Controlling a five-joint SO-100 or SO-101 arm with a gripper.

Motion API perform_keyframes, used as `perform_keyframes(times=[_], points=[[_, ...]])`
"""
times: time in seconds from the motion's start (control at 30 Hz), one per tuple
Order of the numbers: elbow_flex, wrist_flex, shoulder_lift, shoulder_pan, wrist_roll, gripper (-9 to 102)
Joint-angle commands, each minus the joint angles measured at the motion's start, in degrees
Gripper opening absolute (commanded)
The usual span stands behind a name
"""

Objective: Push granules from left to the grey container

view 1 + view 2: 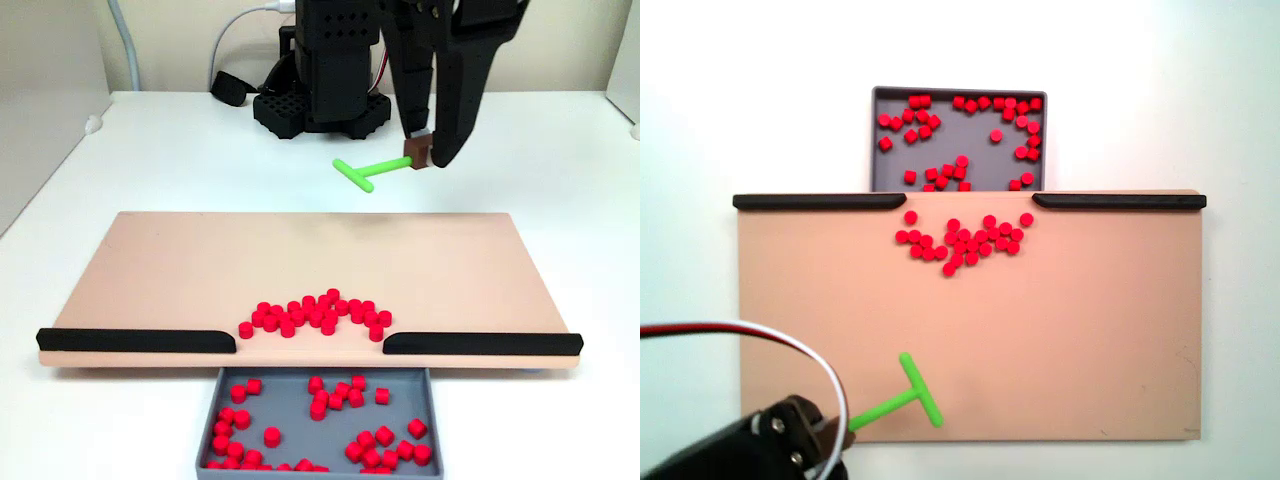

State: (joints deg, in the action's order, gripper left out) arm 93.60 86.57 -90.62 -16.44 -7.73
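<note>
Several red granules (pixel 315 315) lie in an arc on the beige board (pixel 200 270) at the gap between its two black strips; the same cluster (pixel 962 240) shows in the view from above. More granules lie scattered in the grey container (pixel 300 410), (pixel 970 135) just beyond the gap. My gripper (pixel 420 152) hangs above the board's far edge, shut on the stem of the green T-shaped pusher (pixel 368 171). The pusher (pixel 908 395) floats clear of the granules, its crossbar pointing off to one side.
Black strips (pixel 130 340), (pixel 480 343) line the board's edge on either side of the gap. The arm's black base (pixel 320 100) and cables stand behind the board. White table surrounds the board.
</note>
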Motion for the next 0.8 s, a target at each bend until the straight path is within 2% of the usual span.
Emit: perform_keyframes(times=[0.0,0.33,0.77], points=[[-9.14,-0.26,5.27,-1.58,6.50,0],[-31.11,0.35,23.29,-4.48,16.08,0],[-40.61,0.53,32.08,-4.57,21.09,0]])
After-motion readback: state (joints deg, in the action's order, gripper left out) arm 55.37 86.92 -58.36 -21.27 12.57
